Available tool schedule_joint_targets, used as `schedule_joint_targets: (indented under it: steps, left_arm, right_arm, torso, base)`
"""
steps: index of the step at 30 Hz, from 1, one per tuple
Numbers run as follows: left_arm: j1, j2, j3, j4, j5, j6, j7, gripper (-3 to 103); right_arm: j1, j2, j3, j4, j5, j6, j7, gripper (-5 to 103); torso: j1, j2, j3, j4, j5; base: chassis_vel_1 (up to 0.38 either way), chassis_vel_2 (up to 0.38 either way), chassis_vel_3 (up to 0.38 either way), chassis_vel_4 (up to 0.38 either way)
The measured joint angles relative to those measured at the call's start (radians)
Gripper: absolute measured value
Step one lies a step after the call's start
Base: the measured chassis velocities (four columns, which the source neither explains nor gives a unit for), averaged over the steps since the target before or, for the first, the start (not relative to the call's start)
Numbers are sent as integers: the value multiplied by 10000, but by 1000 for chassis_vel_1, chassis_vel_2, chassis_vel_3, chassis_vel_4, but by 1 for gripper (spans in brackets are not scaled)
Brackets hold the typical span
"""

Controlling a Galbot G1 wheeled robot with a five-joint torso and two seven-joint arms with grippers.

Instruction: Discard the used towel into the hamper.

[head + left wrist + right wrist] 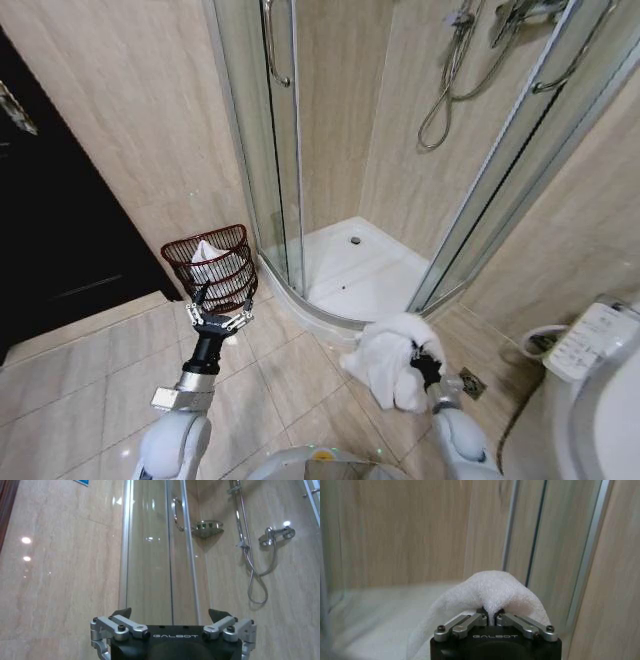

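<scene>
Here, nearest first:
Right gripper (420, 357): low in front of the robot on its right side, above the tiled floor (110, 365); in the right wrist view its jaws are pressed together on a fold of the towel (492, 588).
Towel: white and fluffy, bunched over the right gripper (491, 612) and hanging down around it; in the head view the towel (385, 360) sits just in front of the shower tray's curved lip.
Left gripper (216, 316): raised on the robot's left side, just in front of the hamper (225, 268); its jaws stand apart and hold nothing, as the left wrist view also shows (170, 615).
Hamper: a half-round dark reddish-brown wire basket standing on the floor against the beige wall (120, 120), just beside the shower's glass door (262, 130); something white already lies inside it.
Toilet (600, 400): at the robot's far right, with a white control panel (590, 338) on its side.
Shower tray (350, 270): white, with a round drain, beyond the towel and between the glass panels.
Shower hose (445, 90): hangs in a loop on the back wall inside the cubicle; the left wrist view shows it (255, 570) beside a chrome tap (277, 534) and a wire soap basket (207, 528).
Dark door (50, 230): on the far left, past the hamper.
</scene>
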Motion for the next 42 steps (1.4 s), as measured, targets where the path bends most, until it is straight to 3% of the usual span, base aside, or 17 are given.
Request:
schedule_joint_targets:
  steps: [10,15,24,42]
  left_arm:
    - [25,-141,40,0,-73,-146,-59,100]
    - [-12,-204,59,-57,-159,-133,-103,100]
    - [-82,-201,-46,-166,-332,-79,-283,100]
    - [-260,-150,-83,-31,-407,92,-403,100]
  right_arm:
    - [-1573,278,336,3889,-496,273,455,5]
    - [-1760,319,173,5265,-698,6,691,5]
    - [-1403,122,14,5613,-727,-564,753,5]
    - [-1168,200,-372,5530,-1158,-867,721,5]
  torso:
    - [0,0,-1,-1,-2]
    - [-1,1,-1,-1,-2]
    - [0,1,0,0,0]
    - [0,0,1,-1,-1]
  base:
    - [0,0,0,0]
    - [0,0,0,0]
    - [0,0,0,0]
    - [0,0,0,0]
